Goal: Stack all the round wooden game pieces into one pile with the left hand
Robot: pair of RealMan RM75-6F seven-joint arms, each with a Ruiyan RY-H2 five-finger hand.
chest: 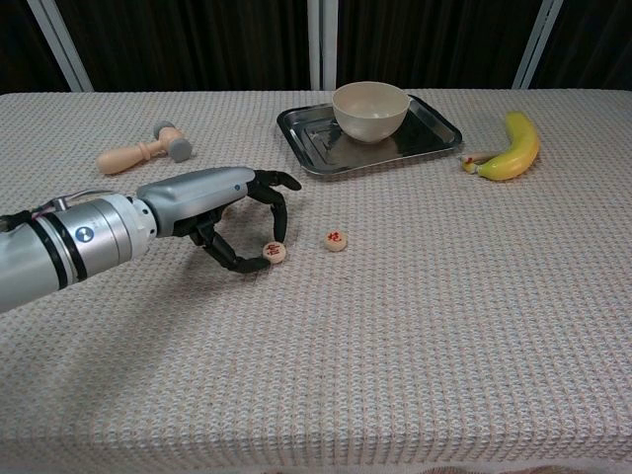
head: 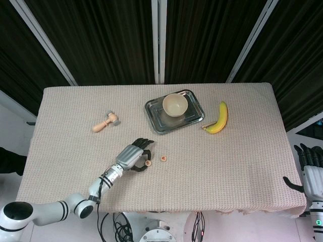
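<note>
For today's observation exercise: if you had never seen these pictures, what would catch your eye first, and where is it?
The left hand at the table's front left stands out, its fingers pinching a round wooden piece. A second piece lies on the cloth just to its right. Behind them, a cream bowl sits in a steel tray, with a banana to its right.

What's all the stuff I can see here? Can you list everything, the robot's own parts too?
Round wooden game pieces: 2, pale with red marks; one pinched by the left hand, one lying just right of it.
Small mallet: 1, wood with grey head, far left.
Tray: 1, metal, far centre.
Bowl: 1, cream, on the tray.
Banana: 1, yellow, right of the tray.
Table cloth: 1, beige.
Left hand: silver, black fingers.
Right hand: off the table's right edge.
</note>
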